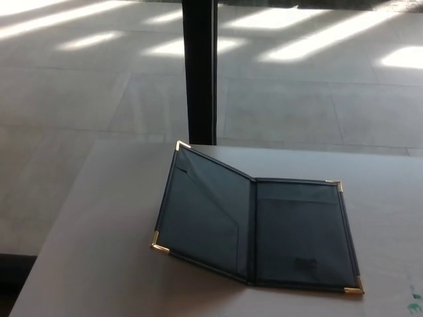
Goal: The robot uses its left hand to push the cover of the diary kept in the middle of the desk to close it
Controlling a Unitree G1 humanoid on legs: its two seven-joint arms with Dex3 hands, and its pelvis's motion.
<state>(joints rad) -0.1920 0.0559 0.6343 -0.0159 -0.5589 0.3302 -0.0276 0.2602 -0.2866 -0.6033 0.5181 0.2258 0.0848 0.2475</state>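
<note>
Here, the pale desk point(99, 257) is running out of frame below and to the right, with the dark diary point(254, 224) lying open at its middle, left cover point(201, 211) tilting up, a green mark point(414, 302) right of the diary getting cropped, and neither robot hand showing.

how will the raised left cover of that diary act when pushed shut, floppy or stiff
Probably stiff: the left cover stands tilted up, flat and unbent. It should swing about the spine onto the flat right half. The diary may slide on the smooth desk.
</note>
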